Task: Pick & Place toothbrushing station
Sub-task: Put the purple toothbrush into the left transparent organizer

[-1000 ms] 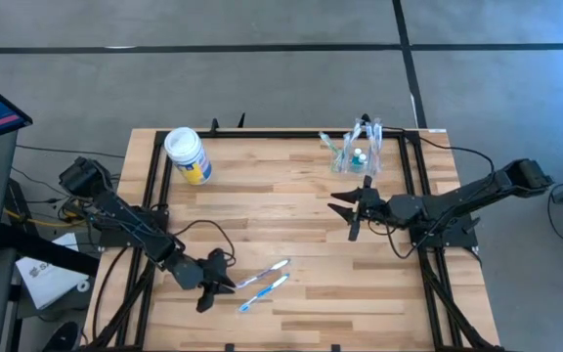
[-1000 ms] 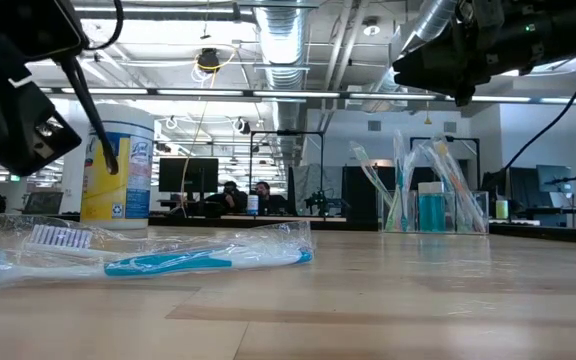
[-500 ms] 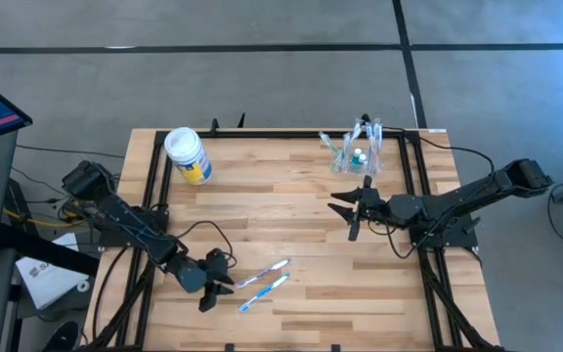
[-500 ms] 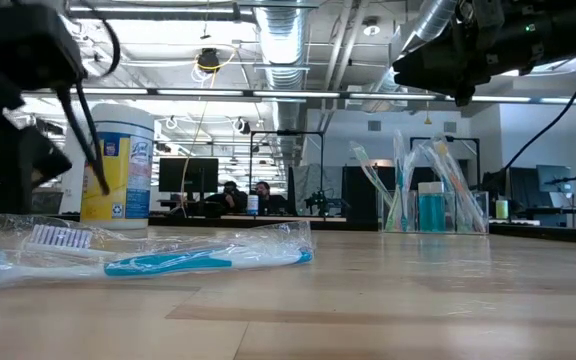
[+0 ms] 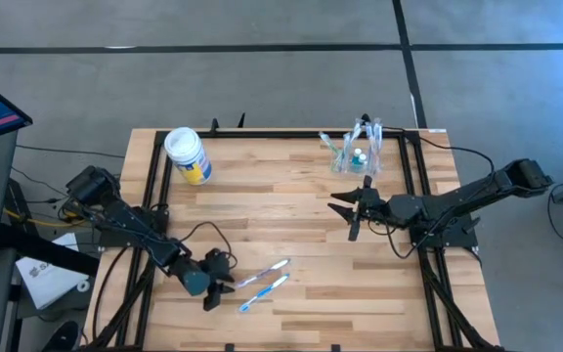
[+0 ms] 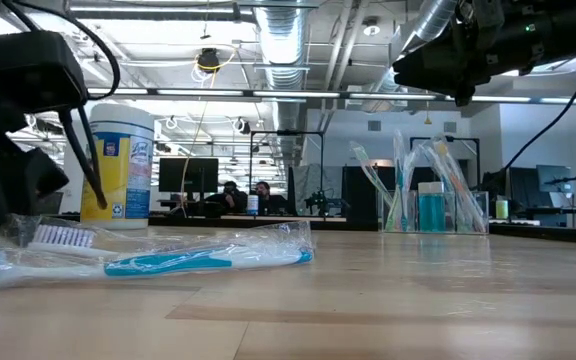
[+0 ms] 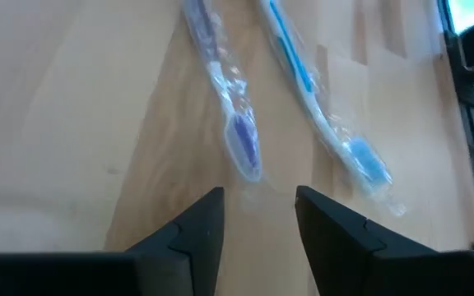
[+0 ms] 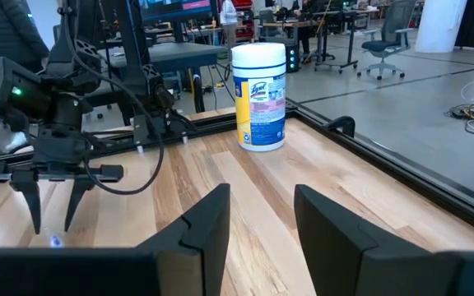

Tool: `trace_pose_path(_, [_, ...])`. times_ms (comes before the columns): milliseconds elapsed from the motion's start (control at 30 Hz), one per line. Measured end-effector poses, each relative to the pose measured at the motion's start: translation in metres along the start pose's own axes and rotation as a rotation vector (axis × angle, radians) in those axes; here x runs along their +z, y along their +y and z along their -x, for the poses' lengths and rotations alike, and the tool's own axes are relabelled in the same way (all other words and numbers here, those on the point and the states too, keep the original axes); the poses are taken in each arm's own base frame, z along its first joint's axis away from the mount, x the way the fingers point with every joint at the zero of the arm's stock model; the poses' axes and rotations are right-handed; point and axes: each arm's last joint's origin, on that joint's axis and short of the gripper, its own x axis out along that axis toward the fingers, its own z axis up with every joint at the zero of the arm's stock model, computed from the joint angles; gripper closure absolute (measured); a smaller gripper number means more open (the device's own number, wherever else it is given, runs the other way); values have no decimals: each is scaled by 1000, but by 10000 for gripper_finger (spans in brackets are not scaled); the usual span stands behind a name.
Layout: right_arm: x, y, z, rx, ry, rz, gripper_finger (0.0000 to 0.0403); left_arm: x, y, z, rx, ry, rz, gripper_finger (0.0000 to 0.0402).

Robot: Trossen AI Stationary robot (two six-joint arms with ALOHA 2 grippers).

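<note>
Two plastic-wrapped toothbrushes, one purple and one blue, lie flat on the wooden table near its front. My left gripper hangs open and slanted down just short of their head ends, with nothing between its fingers. The toothbrushing station, a clear cup with several wrapped brushes standing in it, stands upright on its base at the far right. My right gripper waits open and level in front of the cup, above the table.
A white-lidded yellow-and-blue wipes canister stands at the far left of the table. A black frame runs along the table's edges. Bare wood lies between the toothbrushes and the cup. People sit at desks in the room beyond.
My left gripper has sunk toward the table and tipped a little, close to the head ends of the two toothbrushes. The toothbrushes and the cup lie as before.
</note>
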Motion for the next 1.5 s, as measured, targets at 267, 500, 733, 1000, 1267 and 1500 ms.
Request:
trace_pose_path(267, [0, 0, 0, 0, 1, 1, 276, -6, 3, -12, 45, -13, -5, 261])
trace_pose_path(500, [0, 0, 0, 0, 1, 0, 275, -6, 4, -11, 62, -26, -7, 274])
trace_pose_path(733, [-1, 0, 0, -1, 6, 3, 280, -7, 5, -12, 73, -11, -13, 355])
trace_pose_path(1000, [-1, 0, 0, -1, 6, 3, 280, -8, 5, -12, 65, 0, -12, 399])
trace_pose_path(1267, [-1, 0, 0, -1, 8, 5, 280, 9, -6, 6, -44, -48, 27, 401])
trace_pose_path(1500, [-2, 0, 0, -2, 18, 11, 281, 34, -12, 33, -119, -180, 21, 401])
